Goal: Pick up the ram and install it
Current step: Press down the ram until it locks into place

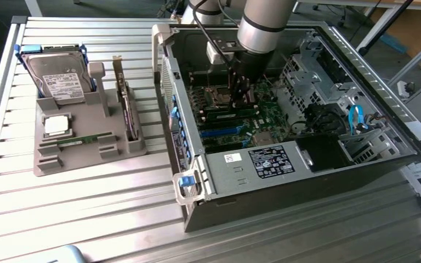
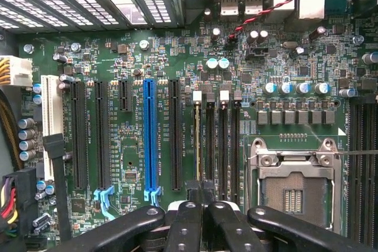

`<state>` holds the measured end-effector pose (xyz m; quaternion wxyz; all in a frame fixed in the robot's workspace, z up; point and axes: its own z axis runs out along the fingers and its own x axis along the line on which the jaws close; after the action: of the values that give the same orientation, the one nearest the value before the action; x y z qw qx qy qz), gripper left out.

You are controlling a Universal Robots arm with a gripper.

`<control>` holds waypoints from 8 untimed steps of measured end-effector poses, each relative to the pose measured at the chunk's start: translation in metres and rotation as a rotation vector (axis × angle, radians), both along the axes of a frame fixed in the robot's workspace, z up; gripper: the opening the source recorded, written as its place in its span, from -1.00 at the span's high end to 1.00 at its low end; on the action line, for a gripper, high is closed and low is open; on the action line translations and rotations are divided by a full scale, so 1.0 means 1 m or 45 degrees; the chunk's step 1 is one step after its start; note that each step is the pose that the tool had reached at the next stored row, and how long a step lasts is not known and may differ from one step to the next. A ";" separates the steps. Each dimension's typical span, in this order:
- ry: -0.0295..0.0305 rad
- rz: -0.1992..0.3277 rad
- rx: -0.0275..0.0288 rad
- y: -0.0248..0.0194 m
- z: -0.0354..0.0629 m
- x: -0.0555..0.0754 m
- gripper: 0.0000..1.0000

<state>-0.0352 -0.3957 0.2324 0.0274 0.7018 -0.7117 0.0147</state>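
Observation:
My gripper [image 1: 241, 99] reaches down into the open computer case [image 1: 269, 186], over the memory slots of the green motherboard [image 2: 118, 57]. Its black fingers [image 2: 186, 219] are shut together. A thin ram [image 2: 196, 140] stands edge-on in the slot with the white clip, just ahead of the fingertips. I cannot tell whether they touch it. In the exterior view this ram [image 1: 229, 114] lies as a green strip right below the gripper. Another green ram stick [image 1: 75, 141] lies flat on the grey stand [image 1: 86, 156] outside the case.
The stand also holds a hard drive [image 1: 61, 76], a square silver processor [image 1: 55, 125] and an upright expansion card [image 1: 127, 109]. Beside the memory slots are the open processor socket [image 2: 292, 187] and a blue card slot [image 2: 150, 140]. Drive cages and cables [image 1: 357, 118] fill the case's far end.

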 end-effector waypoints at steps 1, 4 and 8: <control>0.0000 0.000 -0.0001 0.0000 -0.0002 0.000 0.79; 0.0000 0.000 -0.0002 0.0000 -0.0004 0.000 0.79; 0.0000 0.000 -0.0005 -0.0002 -0.0015 0.000 0.79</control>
<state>-0.0352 -0.3959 0.2309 0.0276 0.7018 -0.7117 0.0149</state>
